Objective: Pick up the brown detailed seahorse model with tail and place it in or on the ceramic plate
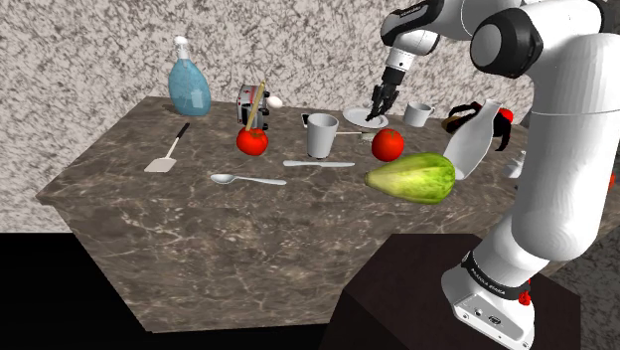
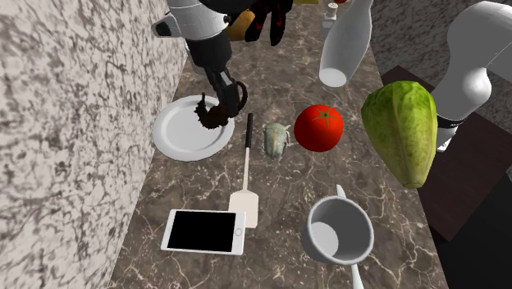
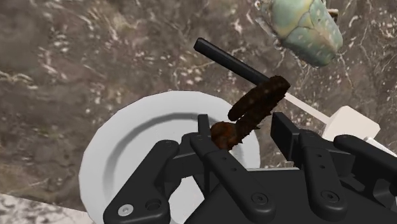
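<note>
A brown, knobbly seahorse model (image 3: 254, 107) with a curled tail hangs between the fingers (image 3: 213, 149) of my black gripper (image 3: 247, 130), which is shut on its lower end. Below it lies the white round plate (image 3: 143, 143); the seahorse is just over the plate's rim on the spatula side and clear of its surface. In the second exterior view, the seahorse (image 2: 207, 115) hangs from the gripper (image 2: 220, 105) over the plate (image 2: 182, 135), close to the wall. From the shoulder camera, the gripper (image 1: 380, 107) stands over the plate (image 1: 360, 118) at the table's far side.
Beside the plate lie a white spatula with a black handle (image 2: 248, 168), a pale green beetle-like figure (image 2: 276, 139) and a dark-screened phone (image 2: 205, 231). A tomato (image 2: 318, 127), a lettuce (image 2: 402, 131), a white mug (image 2: 336, 234) and a tipped white bottle (image 2: 345, 45) crowd the side away from the wall.
</note>
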Controlling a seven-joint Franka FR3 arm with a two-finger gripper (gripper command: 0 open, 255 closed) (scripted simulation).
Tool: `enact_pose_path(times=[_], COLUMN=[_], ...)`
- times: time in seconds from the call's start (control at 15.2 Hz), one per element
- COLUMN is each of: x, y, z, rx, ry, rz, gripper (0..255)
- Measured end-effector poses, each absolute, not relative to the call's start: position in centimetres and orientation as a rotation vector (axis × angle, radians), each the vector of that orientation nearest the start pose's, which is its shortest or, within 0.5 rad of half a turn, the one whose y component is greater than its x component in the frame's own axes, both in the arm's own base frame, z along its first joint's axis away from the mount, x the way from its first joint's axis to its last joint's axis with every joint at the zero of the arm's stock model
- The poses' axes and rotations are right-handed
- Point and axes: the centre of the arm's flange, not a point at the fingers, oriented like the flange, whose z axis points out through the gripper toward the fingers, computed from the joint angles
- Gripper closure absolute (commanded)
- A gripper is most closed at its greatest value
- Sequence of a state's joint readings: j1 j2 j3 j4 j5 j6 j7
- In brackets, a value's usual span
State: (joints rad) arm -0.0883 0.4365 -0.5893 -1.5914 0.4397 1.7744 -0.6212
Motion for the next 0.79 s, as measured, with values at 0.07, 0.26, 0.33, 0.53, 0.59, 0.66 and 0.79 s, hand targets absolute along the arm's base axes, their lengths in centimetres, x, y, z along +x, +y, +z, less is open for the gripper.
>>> enact_pose_path(times=[0.07, 0.26, 0.33, 0.53, 0.59, 0.66, 0.79], x=[55.4, 55.5, 55.9, 58.9, 58.9, 58.9, 57.4], y=[-33.9, -33.9, -34.1, -35.4, -35.4, -35.4, -34.3], z=[40.8, 42.3, 42.6, 43.6, 43.6, 43.6, 42.5], rx=[-2.885, -2.885, -2.885, -2.886, -2.886, -2.886, -2.881], ry=[0.233, 0.234, 0.234, 0.238, 0.237, 0.237, 0.281], rz=[0.038, 0.038, 0.037, 0.037, 0.037, 0.037, -0.023], gripper=[255, 255, 255, 255, 0, 0, 0])
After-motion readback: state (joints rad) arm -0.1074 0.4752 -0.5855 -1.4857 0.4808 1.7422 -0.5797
